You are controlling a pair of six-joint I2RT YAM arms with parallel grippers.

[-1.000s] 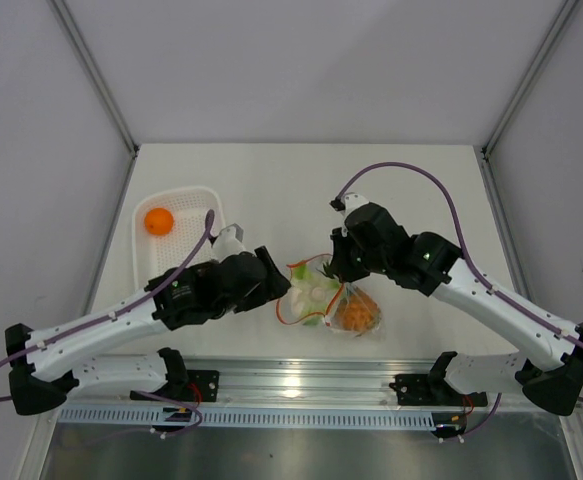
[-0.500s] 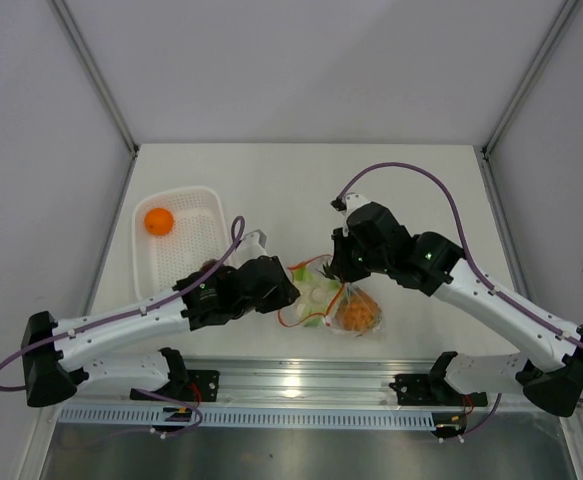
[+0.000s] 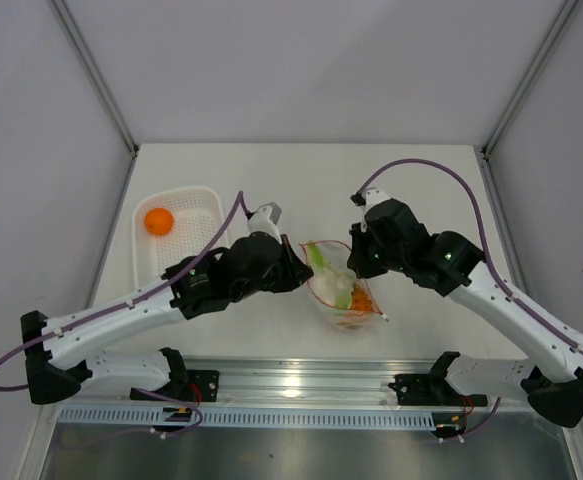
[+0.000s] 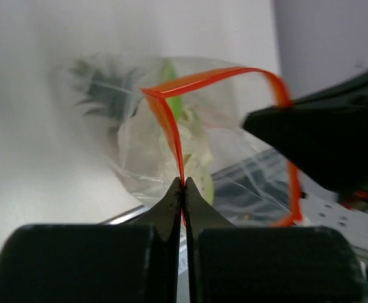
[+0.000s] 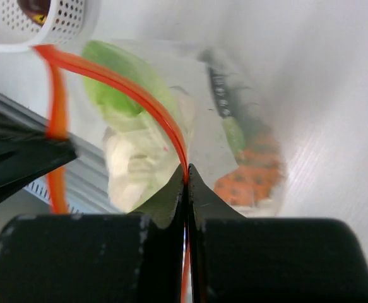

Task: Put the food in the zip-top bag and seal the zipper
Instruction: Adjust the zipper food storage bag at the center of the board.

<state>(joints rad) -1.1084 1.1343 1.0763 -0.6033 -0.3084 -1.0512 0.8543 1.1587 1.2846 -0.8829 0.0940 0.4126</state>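
Centre of the top view: bag (image 3: 343, 296) was held between both grippers, its mouth gaping.
Left gripper (image 4: 184, 184): fingers were pinched shut on the zipper (image 4: 199, 79).
Right gripper (image 5: 187, 172): fingers were clamped on the zipper's opposite side.
Inside the bag: leafy vegetable (image 5: 127, 101) and pineapple (image 5: 250, 183).
Upper left: orange fruit (image 3: 158, 221) lay in the basket (image 3: 176, 189).

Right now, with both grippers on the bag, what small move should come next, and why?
Probably open the jaws of the left gripper, shut on the zipper, to free that arm: the round orange fruit lies in the basket on its side, while the right gripper also pinches the zipper and could hold the bag alone.
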